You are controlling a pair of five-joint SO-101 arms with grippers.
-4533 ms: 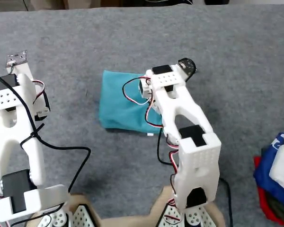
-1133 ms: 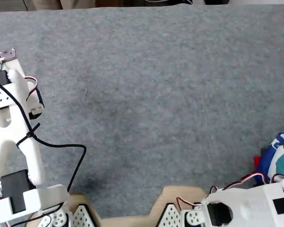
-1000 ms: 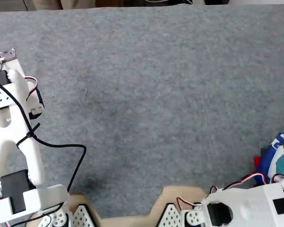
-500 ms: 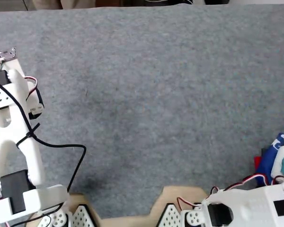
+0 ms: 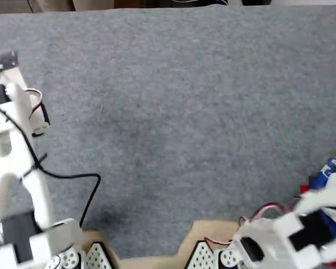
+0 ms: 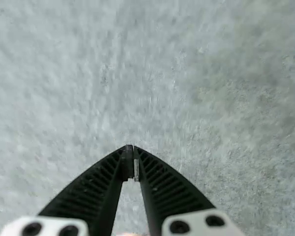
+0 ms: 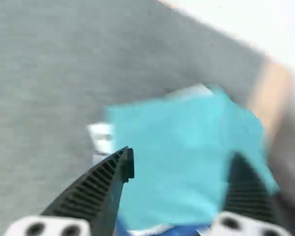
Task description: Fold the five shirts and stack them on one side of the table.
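Observation:
The folded teal shirt lies on top of the stack of shirts at the table's right edge, with white and blue cloth peeking out under it. My right gripper is moving fast, open, well above the teal shirt, one finger to each side, holding nothing. In the high view the right arm covers most of the stack. My left gripper is shut, empty, over bare grey cloth; its arm stands at the table's left side.
A grey cloth covers the table. A pale wooden base plate sits at the near edge between the two arms. A black cable loops beside the left arm.
The teal shirt went from the table's middle to the top of the stack at the right. In the last half second the right arm shifted by the stack and the left arm moved slightly.

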